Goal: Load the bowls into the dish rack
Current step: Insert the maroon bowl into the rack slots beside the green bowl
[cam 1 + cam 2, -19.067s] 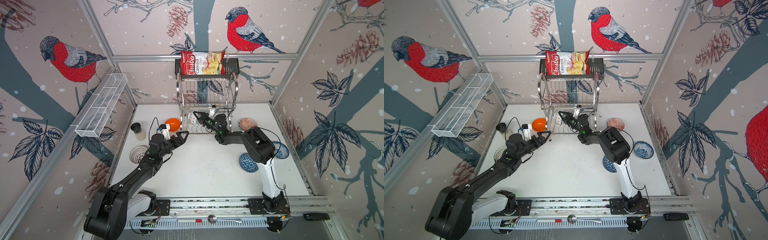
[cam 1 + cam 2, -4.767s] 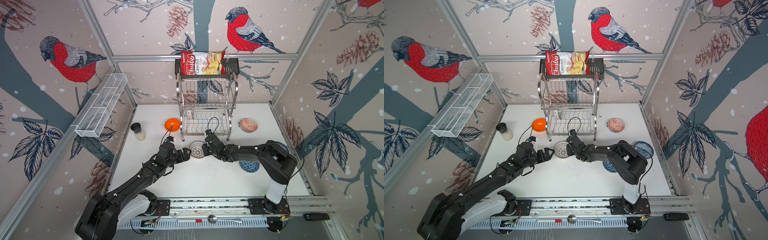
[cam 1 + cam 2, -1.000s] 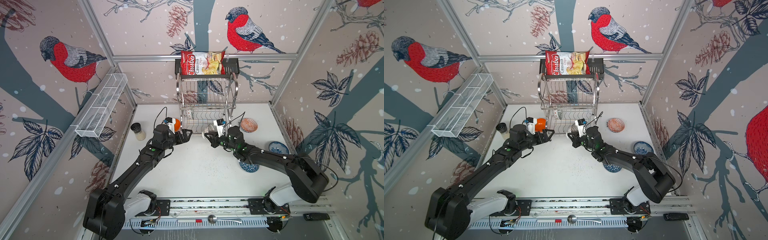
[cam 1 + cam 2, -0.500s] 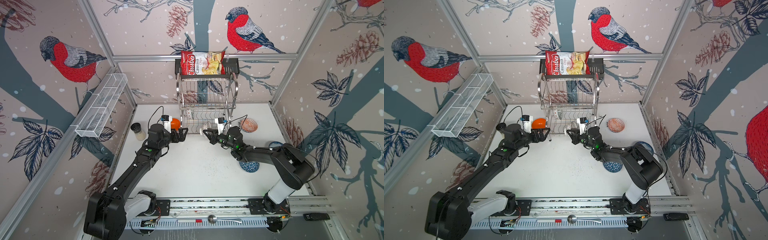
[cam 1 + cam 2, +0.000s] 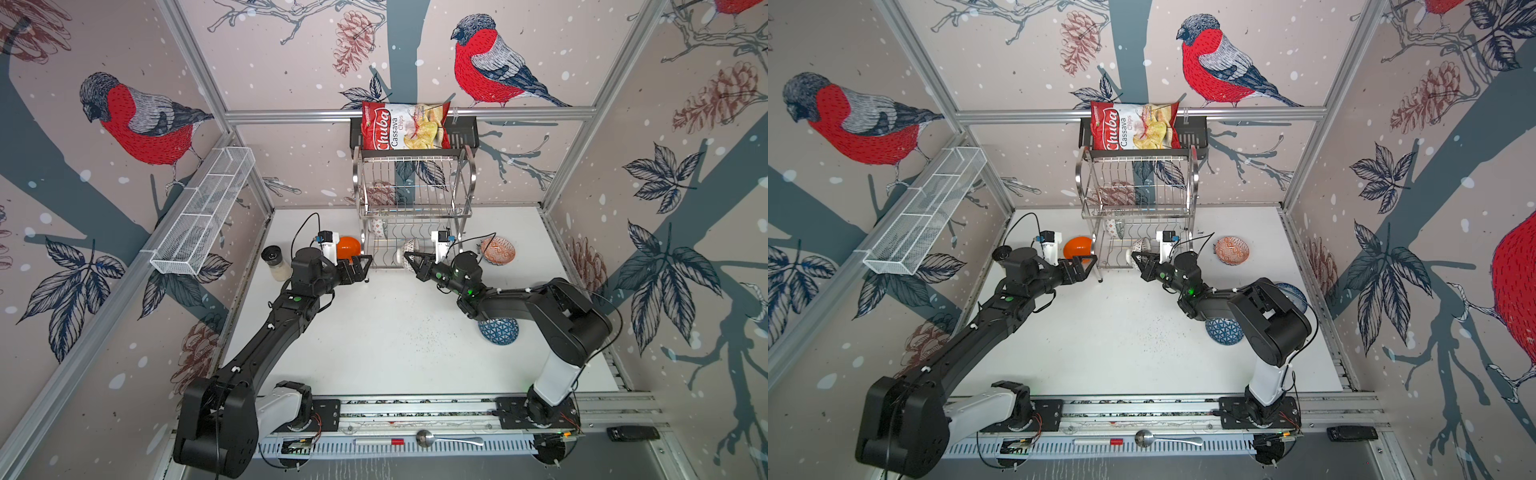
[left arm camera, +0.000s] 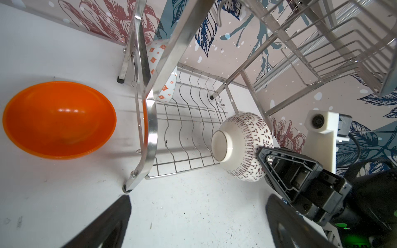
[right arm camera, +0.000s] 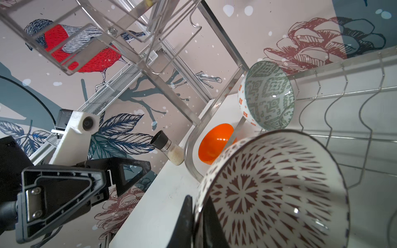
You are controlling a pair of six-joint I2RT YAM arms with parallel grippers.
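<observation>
The dish rack (image 5: pixel 464 195) (image 5: pixel 1192 195) stands at the back of the table. My right gripper (image 5: pixel 412 262) (image 5: pixel 1140 264) (image 7: pixel 197 206) is shut on the rim of a white bowl with a brown pattern (image 5: pixel 409 248) (image 5: pixel 1139 248) (image 6: pixel 240 146) (image 7: pixel 279 189), held on edge at the front of the lower shelf. A grey-green bowl (image 5: pixel 378 226) (image 7: pixel 268 94) leans in that shelf's far left slots. My left gripper (image 5: pixel 364 268) (image 5: pixel 1090 266) (image 6: pixel 198 199) hangs open and empty by the rack's front left foot, next to the orange bowl (image 5: pixel 349 247) (image 6: pixel 58 120).
A red-orange bowl (image 5: pixel 497 250) lies right of the rack. A blue triangle bowl (image 5: pixel 498 330) sits under my right arm, and a blue-floral bowl (image 5: pixel 1293 295) shows behind it. A shaker jar (image 5: pixel 276 262) stands at the left wall below the white mesh basket (image 5: pixel 203 212).
My right gripper has carried the patterned bowl a little further back toward the rack's lower shelf. The left gripper has shifted slightly left and stays open.
</observation>
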